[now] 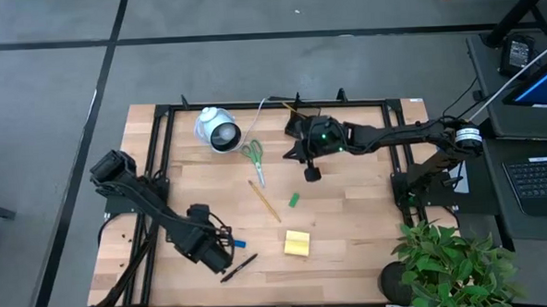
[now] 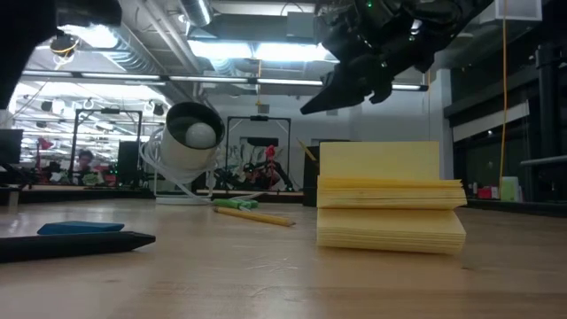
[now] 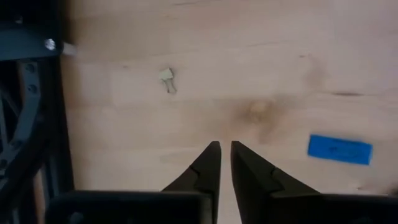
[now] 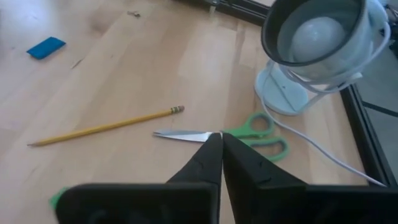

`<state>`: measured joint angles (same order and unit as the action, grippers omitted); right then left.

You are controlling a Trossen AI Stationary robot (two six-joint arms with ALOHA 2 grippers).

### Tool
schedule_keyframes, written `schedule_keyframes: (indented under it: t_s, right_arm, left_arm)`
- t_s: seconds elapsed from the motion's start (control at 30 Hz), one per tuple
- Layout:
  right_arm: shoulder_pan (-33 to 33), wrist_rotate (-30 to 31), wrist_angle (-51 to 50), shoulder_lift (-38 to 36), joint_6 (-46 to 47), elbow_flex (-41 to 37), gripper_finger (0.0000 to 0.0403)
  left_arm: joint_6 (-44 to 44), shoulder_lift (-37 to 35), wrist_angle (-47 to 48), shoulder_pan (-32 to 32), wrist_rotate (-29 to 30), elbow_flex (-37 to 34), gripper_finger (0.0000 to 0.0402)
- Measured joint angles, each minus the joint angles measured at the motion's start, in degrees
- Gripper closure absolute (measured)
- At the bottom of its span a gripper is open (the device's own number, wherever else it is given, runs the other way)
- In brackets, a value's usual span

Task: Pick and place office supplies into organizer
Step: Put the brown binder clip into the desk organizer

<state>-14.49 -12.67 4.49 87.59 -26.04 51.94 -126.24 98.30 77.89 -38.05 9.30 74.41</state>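
Observation:
My left gripper [image 1: 217,258] [image 3: 224,146] points down over bare wood at the table's near left, its fingers a narrow gap apart with nothing between them. A blue eraser [image 1: 239,243] [image 3: 340,149] lies just to its right, and a black pen [image 1: 239,267] lies nearer the front edge. The yellow sticky pad [image 1: 298,243] [image 2: 390,208] lies flat near the middle front. My right gripper [image 1: 311,172] [image 4: 221,137] hangs shut high above the table, to the right of the green-handled scissors [image 4: 249,134] [image 1: 253,161] and a pencil [image 4: 106,127] [image 1: 264,200]. The black organizer [image 1: 295,127] at the far middle is mostly hidden under the right arm.
A white round device [image 1: 217,130] [image 4: 314,37] with a cable stands at the far left beside the scissors. A small green piece [image 1: 294,200] lies mid-table. A black metal frame [image 1: 161,112] borders the table. A potted plant [image 1: 454,266] sits at the near right corner.

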Motion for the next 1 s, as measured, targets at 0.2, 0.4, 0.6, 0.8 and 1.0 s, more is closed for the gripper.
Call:
schedule_keyframes:
  t_s: [0.2, 0.4, 0.6, 0.8, 1.0]
  right_arm:
    - [-1.3, 0.0, -0.3, 0.0, 0.0, 0.0, 0.0398]
    - [-1.9, 0.0, -0.3, 0.0, 0.0, 0.0, 0.0381]
    - [-1.9, 0.0, -0.5, 0.0, 0.0, 0.0, 0.0389]
    - [-1.9, 0.0, -0.5, 0.0, 0.0, 0.0, 0.0398]
    - [-1.9, -4.1, -0.5, 0.0, 0.0, 0.0, 0.038]
  left_arm:
    - [0.4, 0.1, 0.1, 1.4, 1.3, 0.0, 0.033]
    - [-0.5, 0.8, 0.8, 2.6, 1.7, 0.0, 0.0298]
    - [-4.7, 3.2, 1.8, 2.3, 1.5, 0.0, 0.0275]
    - [-6.0, 3.9, 1.0, 1.2, -0.8, -1.2, 0.027]
    - [-6.5, 3.6, -1.6, 1.1, -1.6, -6.2, 0.027]
